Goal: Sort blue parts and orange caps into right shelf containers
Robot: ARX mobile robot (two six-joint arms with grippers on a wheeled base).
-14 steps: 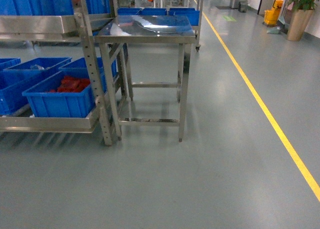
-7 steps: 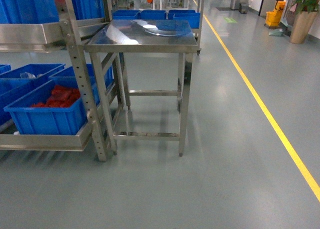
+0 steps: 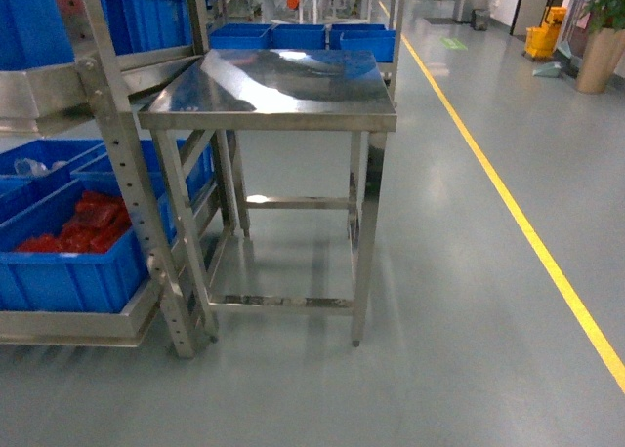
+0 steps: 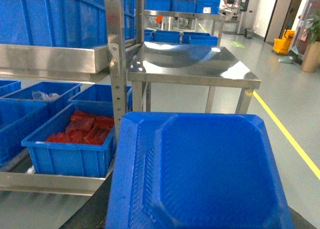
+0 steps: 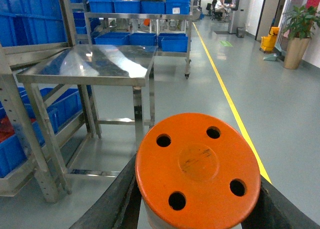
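Observation:
A blue part [image 4: 210,174], a shallow moulded tray, fills the lower left wrist view. My left gripper holds it from the sides, and a dark finger [image 4: 92,211] shows at its left and right edges. My right gripper [image 5: 197,211] is shut on an orange cap [image 5: 197,164] with holes in its flat top, a black finger [image 5: 112,201] on each side. Blue open-top crates, the shelf containers [image 3: 68,276], sit on the steel rack at the left. Neither gripper shows in the head view.
A bare steel table [image 3: 278,86] stands just ahead beside the rack post [image 3: 127,174]. The near crate [image 4: 70,151] holds flat red packets [image 3: 83,223]. More blue crates [image 3: 293,35] stand on a far rack. A yellow floor line [image 3: 518,223] runs along the right.
The head view has closed in on the steel table and rack. They now look larger, and the rack and its crates have slid toward the left edge.

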